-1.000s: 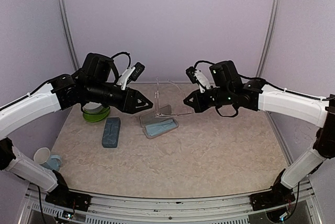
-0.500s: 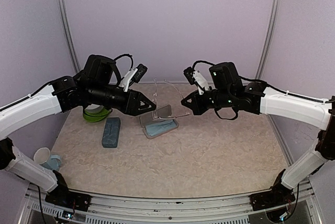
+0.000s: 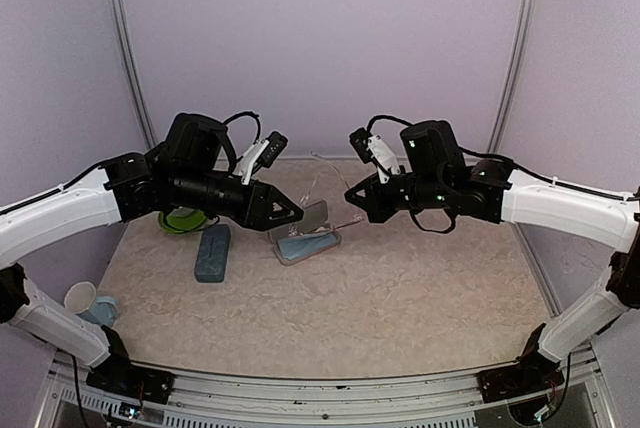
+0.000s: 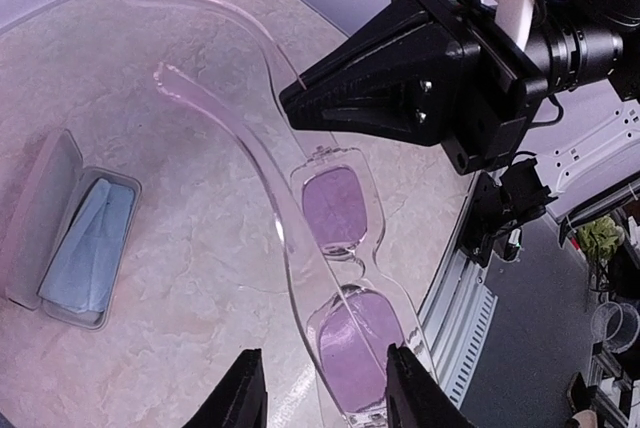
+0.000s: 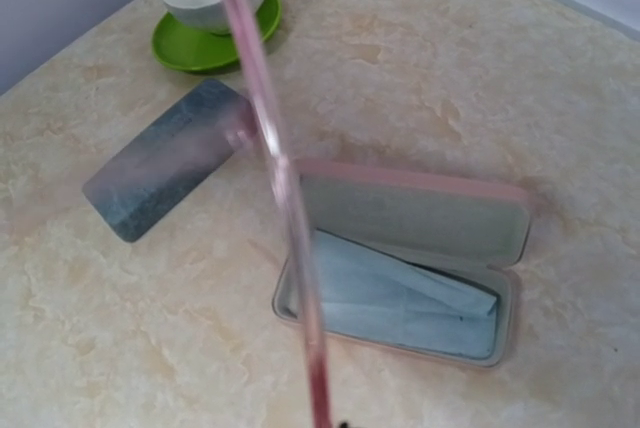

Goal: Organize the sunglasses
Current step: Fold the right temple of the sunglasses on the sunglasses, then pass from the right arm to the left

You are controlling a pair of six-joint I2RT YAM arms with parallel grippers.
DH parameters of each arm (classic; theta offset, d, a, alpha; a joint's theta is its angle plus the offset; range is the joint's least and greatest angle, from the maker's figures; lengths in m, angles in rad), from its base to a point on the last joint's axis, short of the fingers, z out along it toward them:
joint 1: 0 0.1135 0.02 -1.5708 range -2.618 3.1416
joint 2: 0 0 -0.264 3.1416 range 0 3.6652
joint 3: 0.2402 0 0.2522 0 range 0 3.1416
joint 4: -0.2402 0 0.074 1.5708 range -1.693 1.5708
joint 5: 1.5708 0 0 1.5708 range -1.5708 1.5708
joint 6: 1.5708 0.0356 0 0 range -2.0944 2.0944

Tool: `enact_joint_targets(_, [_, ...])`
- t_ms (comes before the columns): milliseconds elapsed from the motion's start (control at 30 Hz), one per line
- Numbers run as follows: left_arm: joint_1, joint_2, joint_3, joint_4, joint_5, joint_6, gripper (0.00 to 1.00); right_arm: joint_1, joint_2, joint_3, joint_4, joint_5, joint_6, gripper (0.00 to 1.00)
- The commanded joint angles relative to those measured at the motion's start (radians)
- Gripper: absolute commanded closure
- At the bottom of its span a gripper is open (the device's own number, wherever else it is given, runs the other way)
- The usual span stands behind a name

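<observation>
Left tool (image 4: 325,393), part-open, held nothing, near the sunglasses' lenses; right tool (image 3: 352,195) pinched fully shut on a temple (image 5: 270,148) — a pull or twist risked snapping the hinge.

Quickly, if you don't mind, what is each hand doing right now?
Left hand: part open by the sunglasses, at the lenses.
Right hand: closed on one arm of the sunglasses.

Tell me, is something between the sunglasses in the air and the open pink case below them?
Nothing visible stands between them. The sunglasses hang in the air over the open pink case. Only a folded light-blue cloth lies inside the case, so the glasses would probably come to rest on it.
</observation>
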Motion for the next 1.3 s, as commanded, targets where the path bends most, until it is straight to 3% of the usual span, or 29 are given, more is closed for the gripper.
enact_joint_targets(0, [-0.012,0.014,-0.019,0.029,0.004,-0.01,0.6,0.026,-0.055,-0.013,0.066,0.004,0.021,1.0])
enact_joint_targets(567, [-0.032,0.054,-0.015,0.016,0.019,-0.009,0.62,0.046,-0.047,0.001,0.091,0.042,0.059,1.0])
enact_joint_targets(900, [0.011,-0.016,0.103,-0.039,-0.154,0.012,0.56,0.049,-0.065,-0.019,0.068,0.111,0.085,1.0])
enact_joint_targets(967, [0.043,-0.053,0.094,-0.023,-0.171,0.012,0.47,0.049,-0.075,-0.028,0.074,0.122,0.089,1.0])
enact_joint_targets(1000, [0.065,-0.076,0.081,-0.006,-0.177,0.006,0.36,0.049,-0.077,-0.029,0.074,0.127,0.09,1.0])
enact_joint_targets(1033, [0.089,-0.103,0.057,0.021,-0.174,0.0,0.15,0.05,-0.079,-0.028,0.074,0.133,0.09,1.0])
enact_joint_targets(1067, [0.116,-0.131,0.029,0.054,-0.168,-0.011,0.03,0.05,-0.08,-0.028,0.074,0.139,0.091,1.0])
enact_joint_targets(1267, [0.263,-0.279,-0.182,0.235,-0.21,-0.15,0.01,0.049,-0.081,-0.02,0.093,0.181,0.09,1.0])
